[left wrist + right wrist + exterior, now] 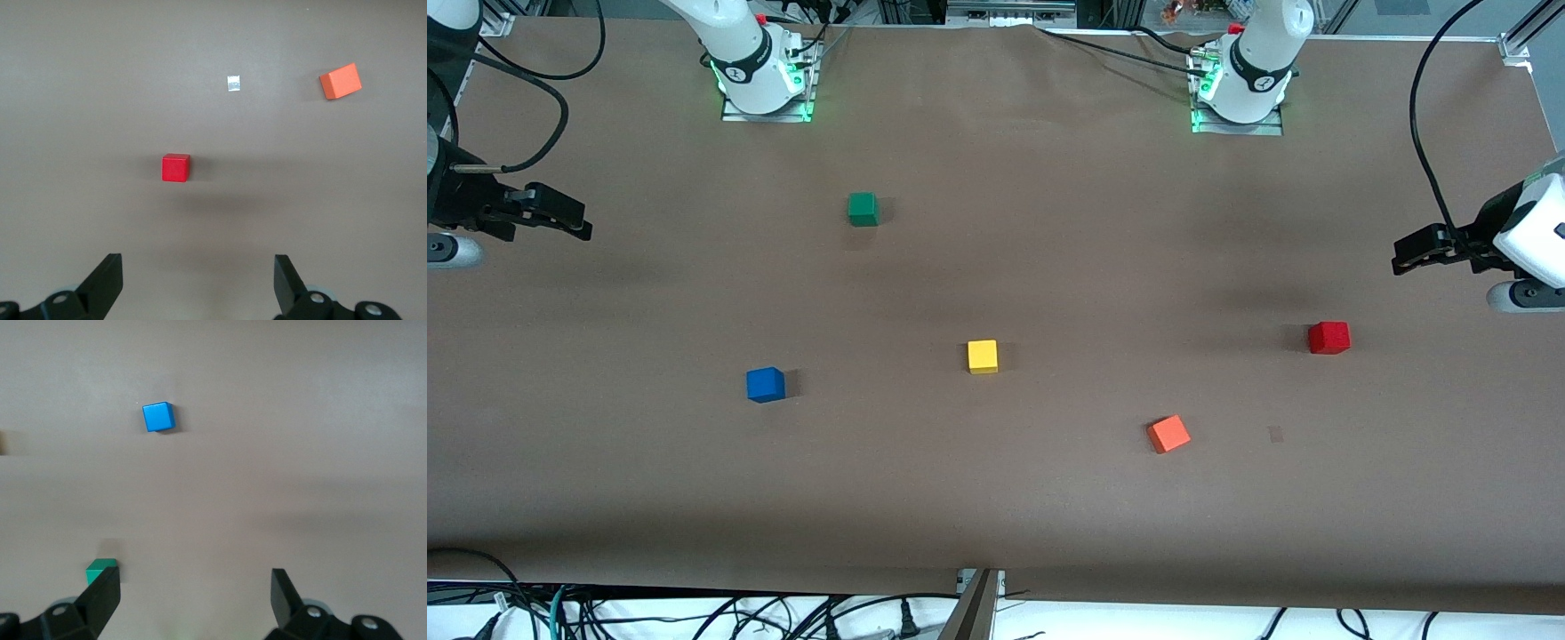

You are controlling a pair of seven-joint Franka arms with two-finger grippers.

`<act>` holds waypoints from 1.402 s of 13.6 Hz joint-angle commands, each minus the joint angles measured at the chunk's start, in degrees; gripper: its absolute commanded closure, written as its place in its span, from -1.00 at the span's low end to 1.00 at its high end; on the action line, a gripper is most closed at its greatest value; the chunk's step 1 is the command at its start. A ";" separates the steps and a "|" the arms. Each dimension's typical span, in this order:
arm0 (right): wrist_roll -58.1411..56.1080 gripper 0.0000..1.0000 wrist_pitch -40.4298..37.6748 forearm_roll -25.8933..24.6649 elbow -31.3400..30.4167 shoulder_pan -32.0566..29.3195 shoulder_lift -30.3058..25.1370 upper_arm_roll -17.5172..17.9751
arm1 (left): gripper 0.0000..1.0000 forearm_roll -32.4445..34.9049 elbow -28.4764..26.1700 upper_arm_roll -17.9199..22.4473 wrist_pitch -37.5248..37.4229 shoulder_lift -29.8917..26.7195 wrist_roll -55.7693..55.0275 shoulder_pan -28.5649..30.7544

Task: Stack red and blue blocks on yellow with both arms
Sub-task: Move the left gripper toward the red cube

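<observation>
The yellow cube [983,356] sits near the middle of the brown table [996,498]. The blue block [766,384] [159,417] lies beside it toward the right arm's end. The red block [1329,338] [176,167] lies toward the left arm's end. My left gripper [1405,258] [198,280] hangs open and empty above that end of the table, up in the air short of the red block. My right gripper [574,222] [195,600] hangs open and empty over the right arm's end, well away from the blue block.
A green cube [863,209] [100,570] stands farther from the front camera than the blue block. An orange cube [1168,434] [341,81] lies nearer the camera, between yellow and red. A small tape mark [1275,434] [233,84] is beside it. Cables run along the table edges.
</observation>
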 commanded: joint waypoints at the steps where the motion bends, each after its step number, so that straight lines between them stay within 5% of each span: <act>1: 0.50 -1.00 -0.95 -0.45 0.35 -0.20 0.01 0.04 | -1.00 -1.37 2.03 0.14 -1.52 1.16 -0.40 0.25; 7: 0.58 -1.00 -0.95 -0.45 0.44 -0.20 0.01 0.04 | -1.00 -0.86 2.04 0.23 -1.17 3.09 0.04 0.25; 13: 0.58 -1.00 -0.95 -0.36 0.35 -0.20 0.01 0.04 | -1.00 -0.42 -0.24 0.58 5.24 13.54 0.65 4.28; 19: 0.50 -1.00 -1.03 -0.36 0.27 -0.20 0.01 -0.05 | -1.00 -0.69 -19.74 0.14 29.74 13.38 9.71 8.08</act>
